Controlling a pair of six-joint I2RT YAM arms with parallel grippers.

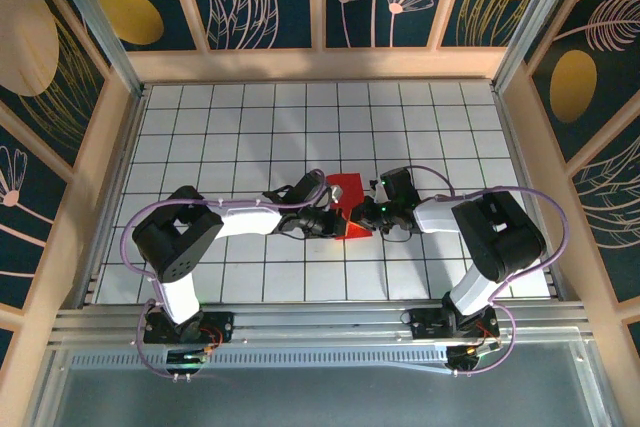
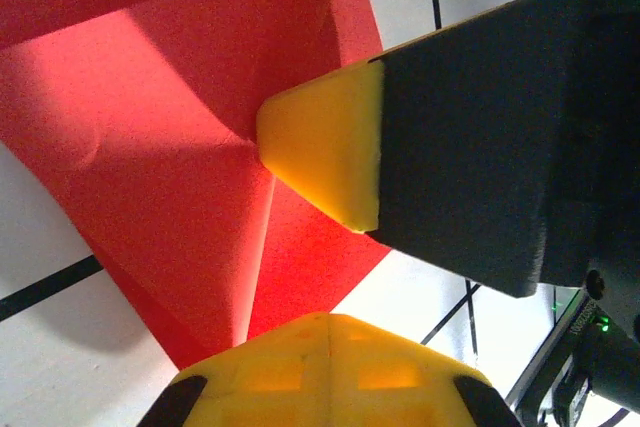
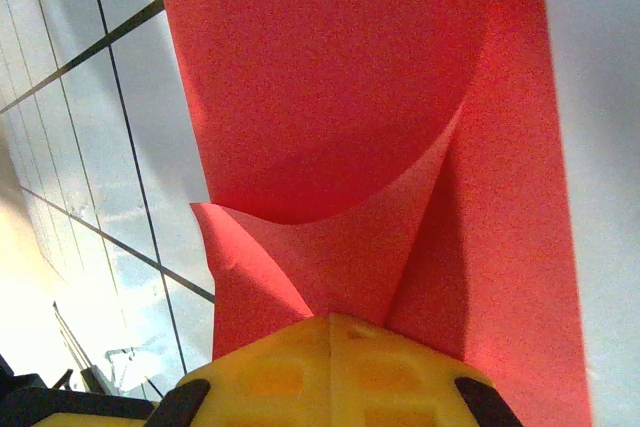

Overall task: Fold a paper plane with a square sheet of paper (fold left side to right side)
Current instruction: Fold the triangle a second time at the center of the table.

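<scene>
Both arms meet mid-desk on the square sheet of paper (image 1: 347, 190). It lies roughly central on the grid, a bit nearer the arm bases than the back wall (image 1: 320, 65).

Left tool (image 1: 329, 219) is clenched and sits at the sheet's left side. On its wrist cam the yellow tips (image 2: 330, 357) sit right at a corner of the sheet, and a sharp crease (image 2: 258, 247) runs straight to them. I can't tell whether it is pinching or just pressing.

Right tool (image 1: 373, 215) is clenched on the sheet from the right. On its wrist cam the paper puckers into the tips (image 3: 330, 352). Two raised folds converge there, and a curled flap edge (image 3: 300, 217) arcs across above them. On the left cam the right tool's wedge tip (image 2: 320, 157) touches the paper where the creases meet.

Edges:
- On the right cam the sheet's long right edge (image 3: 565, 197) lies straight against the bare desk (image 3: 610, 147).
- Its left edge (image 3: 185, 147) cuts diagonally over the grid lines.
- On the left cam the lower left edge (image 2: 90, 247) is clean, with white desk beside it.

Room to move:
- There are open tiles all round the sheet.
- Several free rows run to the back wall, and both side walls are well apart from the sheet.
- The two tools are nearly tip to tip over the paper, so the tight spot is between them.
- The metal rail (image 1: 320, 319) bounds the near edge.
</scene>
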